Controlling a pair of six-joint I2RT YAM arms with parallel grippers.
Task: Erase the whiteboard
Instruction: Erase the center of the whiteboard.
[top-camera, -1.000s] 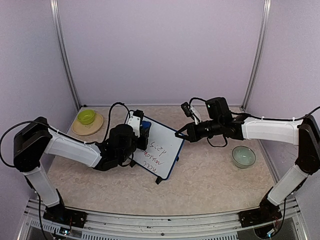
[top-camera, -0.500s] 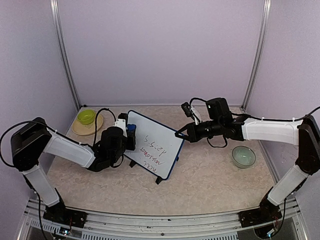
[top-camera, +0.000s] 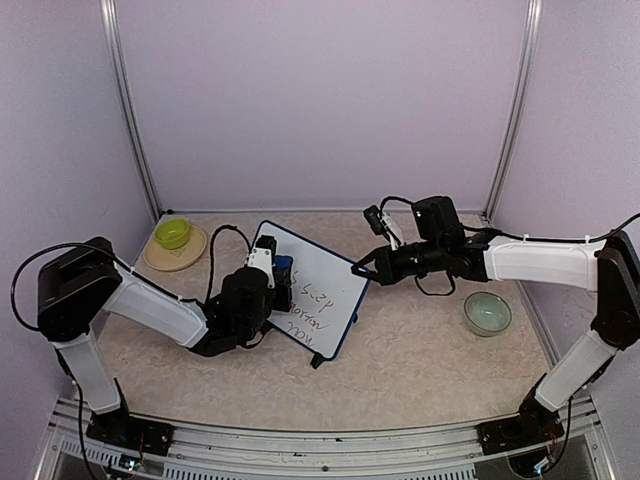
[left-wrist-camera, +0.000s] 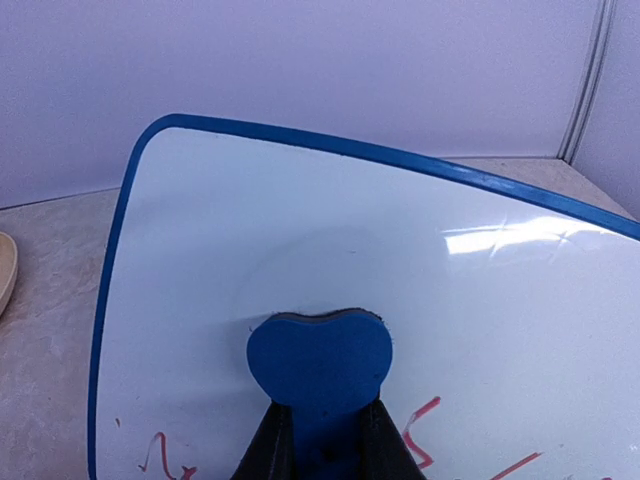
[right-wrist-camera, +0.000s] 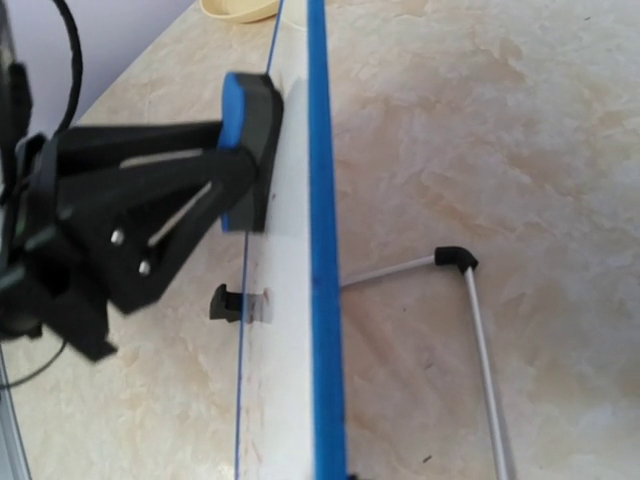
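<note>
the whiteboard (top-camera: 318, 290) sits propped at a tilt in the middle of the top view, just left of centre. its upper part looks wiped, with red and black writing across the lower half. so i'd say we're mid-erase. the left end effector (left-wrist-camera: 325, 440) is clamped on a blue eraser (left-wrist-camera: 320, 360) that's pressed flat on the board above the red scribbles. next move probably needs a downward pass over that text, keeping pressure without shoving the board off its legs. the right end effector (top-camera: 362, 266) is at the board's right edge, maybe steadying it, but i can't tell if it's closed. around it there's a beige marbled surface (top-camera: 420, 350), a green bowl (top-camera: 173, 233) on a plate (top-camera: 160, 258) at upper left, a pale bowl (top-camera: 487, 312) at right, and lilac walls.
</note>
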